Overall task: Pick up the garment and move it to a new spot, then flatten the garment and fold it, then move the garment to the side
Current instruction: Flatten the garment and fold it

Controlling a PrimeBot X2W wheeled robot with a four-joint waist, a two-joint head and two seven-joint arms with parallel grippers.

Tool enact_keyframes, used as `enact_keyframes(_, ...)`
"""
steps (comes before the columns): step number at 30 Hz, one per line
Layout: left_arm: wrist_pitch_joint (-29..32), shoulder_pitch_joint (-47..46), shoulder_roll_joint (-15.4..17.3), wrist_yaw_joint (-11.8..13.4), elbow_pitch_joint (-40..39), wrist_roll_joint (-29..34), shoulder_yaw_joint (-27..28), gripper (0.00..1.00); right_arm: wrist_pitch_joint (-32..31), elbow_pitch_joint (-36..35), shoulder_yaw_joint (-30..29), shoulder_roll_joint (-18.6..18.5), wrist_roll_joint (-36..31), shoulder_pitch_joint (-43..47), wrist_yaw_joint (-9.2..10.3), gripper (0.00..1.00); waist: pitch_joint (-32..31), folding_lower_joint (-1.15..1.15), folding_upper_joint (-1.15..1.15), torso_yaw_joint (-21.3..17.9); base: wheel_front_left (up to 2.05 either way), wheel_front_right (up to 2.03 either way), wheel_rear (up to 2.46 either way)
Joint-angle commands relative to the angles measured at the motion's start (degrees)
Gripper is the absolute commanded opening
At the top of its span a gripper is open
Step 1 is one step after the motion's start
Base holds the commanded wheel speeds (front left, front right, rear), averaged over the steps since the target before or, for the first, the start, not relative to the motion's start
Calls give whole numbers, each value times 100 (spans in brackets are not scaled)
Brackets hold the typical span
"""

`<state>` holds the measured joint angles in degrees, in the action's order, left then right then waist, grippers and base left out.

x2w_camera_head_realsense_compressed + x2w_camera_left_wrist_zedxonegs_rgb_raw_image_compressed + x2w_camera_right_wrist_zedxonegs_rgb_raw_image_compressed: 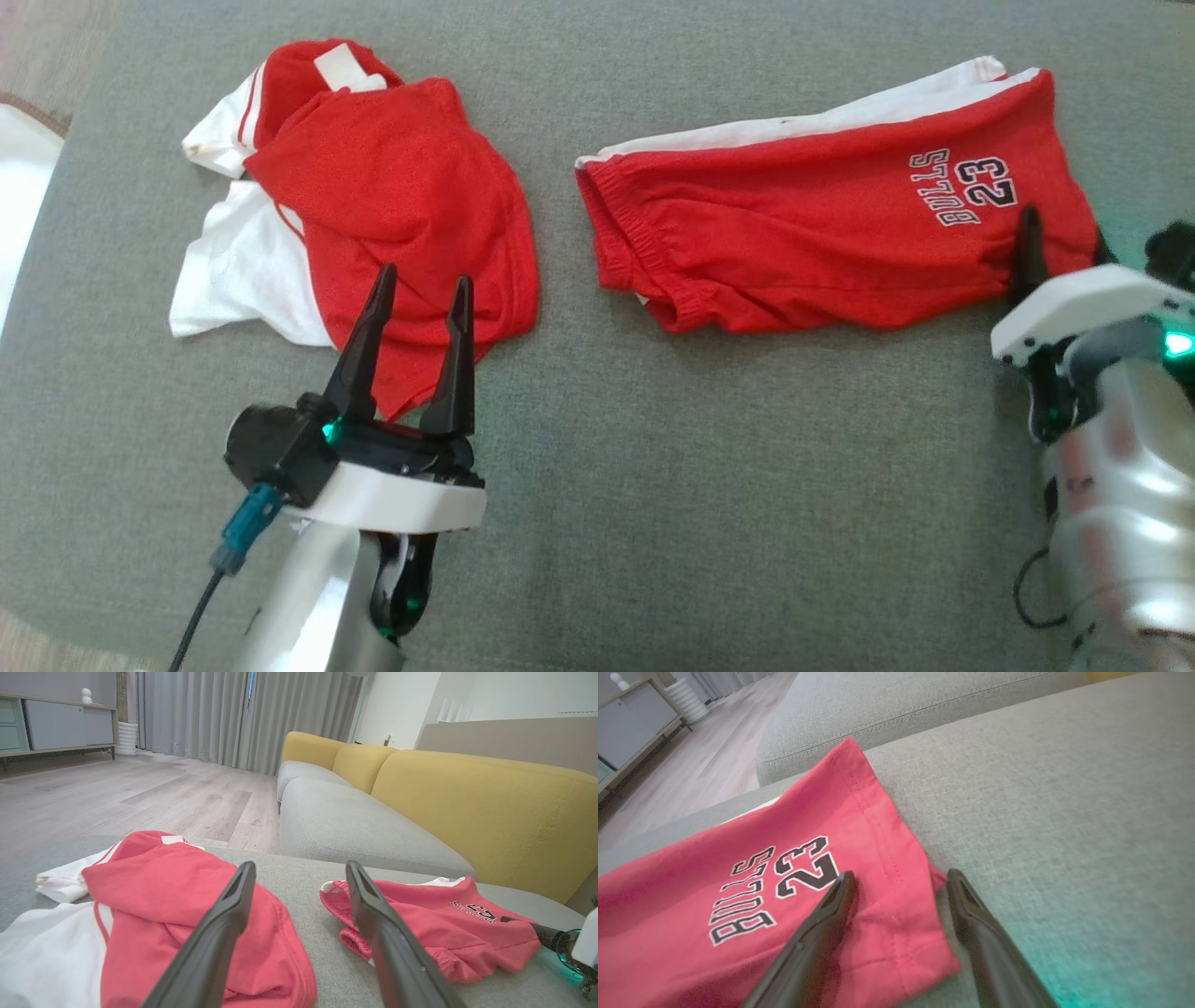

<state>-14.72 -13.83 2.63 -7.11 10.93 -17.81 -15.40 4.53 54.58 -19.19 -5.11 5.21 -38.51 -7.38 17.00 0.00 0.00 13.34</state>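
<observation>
Shorts (840, 224) long axis left-right, waistband leftward, left fingers (366, 336) apart, right fingers (817, 933) apart, seemingly straddling hem.

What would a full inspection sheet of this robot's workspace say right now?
Surface: grey woven fabric cushion, flat.
Job's things: crumpled red-and-white shirt at left; red shorts printed BULLS 23 lying flat at right, apart from the shirt.
Clutter: nothing seen.
Grippers: left gripper open, over the shirt's near edge; right gripper open, straddling the shorts' hem corner, holding nothing.
Cables: thin black cable with a blue plug at the left wrist; black cable loop beside the right forearm.
Surroundings: grey sofa with yellow backrest, pale wooden floor, grey curtains, grey cabinet.
</observation>
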Motion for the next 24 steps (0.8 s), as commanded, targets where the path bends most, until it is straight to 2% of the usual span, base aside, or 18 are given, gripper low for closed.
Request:
enact_keyframes(1,-28,-189,25,-9,-180,-60,115,100,-1,21,106,9,-104,-177,-11,100,31,0,0,29,0,0,0)
enact_keyframes(6,-28,-232,25,22,-187,-93,85,100,57,462,130,45,-316,-408,-11,100,84,0,0,40,0,0,0)
enact_keyframes(8,-28,-254,25,34,-184,-104,68,100,153,569,178,55,-352,-485,-11,0,95,0,0,26,0,0,0)
enact_keyframes(16,-28,-233,25,52,-138,-93,122,100,792,707,167,-25,-204,-570,-11,0,-90,0,0,-199,0,0,0)
enact_keyframes(24,-28,-98,25,47,-233,-68,220,100,1004,475,-200,-241,36,-97,-11,0,-432,0,0,-619,0,0,0)
